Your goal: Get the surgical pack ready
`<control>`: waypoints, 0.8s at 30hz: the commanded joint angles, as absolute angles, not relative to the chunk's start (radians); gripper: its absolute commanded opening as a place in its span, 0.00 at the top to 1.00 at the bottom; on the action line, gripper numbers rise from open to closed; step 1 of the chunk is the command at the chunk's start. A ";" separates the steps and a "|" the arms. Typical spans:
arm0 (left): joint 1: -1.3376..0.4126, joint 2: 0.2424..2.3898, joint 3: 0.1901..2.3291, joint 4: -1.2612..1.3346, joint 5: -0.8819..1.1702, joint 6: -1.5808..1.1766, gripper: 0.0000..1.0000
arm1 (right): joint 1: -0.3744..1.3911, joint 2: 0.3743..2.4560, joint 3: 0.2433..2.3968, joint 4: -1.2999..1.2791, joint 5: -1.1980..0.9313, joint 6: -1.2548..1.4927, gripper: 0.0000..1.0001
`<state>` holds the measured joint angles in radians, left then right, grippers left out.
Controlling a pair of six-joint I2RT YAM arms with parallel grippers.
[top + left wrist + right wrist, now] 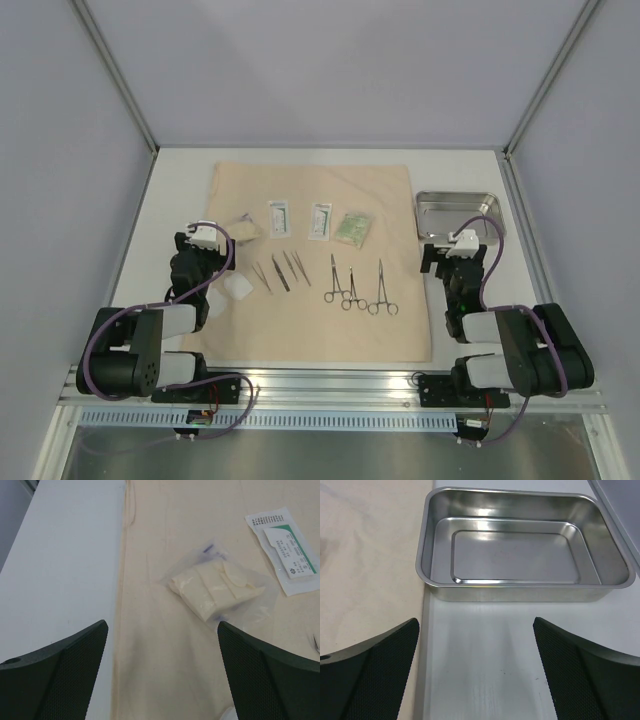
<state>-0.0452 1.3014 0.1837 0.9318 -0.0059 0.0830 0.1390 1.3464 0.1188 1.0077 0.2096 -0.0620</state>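
Note:
The tan cloth sheet (320, 335) lies spread flat. On it sit a bagged gauze pad (243, 228), two white packets (278, 217), a greenish packet (353, 228), three tweezers (281, 272) and three clamps (352, 290). The empty steel tray (459, 212) stands off the cloth at the right. My left gripper (207, 232) hangs open over the cloth's left edge (165, 670), short of the gauze bag (215, 591); it (161, 625) holds nothing. My right gripper (462, 240) is open over bare table just before the tray (520, 592), and it (476, 621) is empty.
A small white pad (238, 288) lies by the left arm on the cloth. Grey walls close in the white table (175, 200) on three sides. A white packet (285, 550) lies right of the gauze bag. The cloth's right edge (370, 570) runs beside the tray.

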 commanded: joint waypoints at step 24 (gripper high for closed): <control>-0.020 1.253 1.097 -1.014 0.296 0.382 0.32 | 0.368 1.048 0.902 -0.146 -0.017 0.308 0.30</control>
<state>-0.0353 1.2549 1.1244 -0.5064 0.2600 0.2913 0.2852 1.0229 0.8635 0.0196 0.0189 0.3065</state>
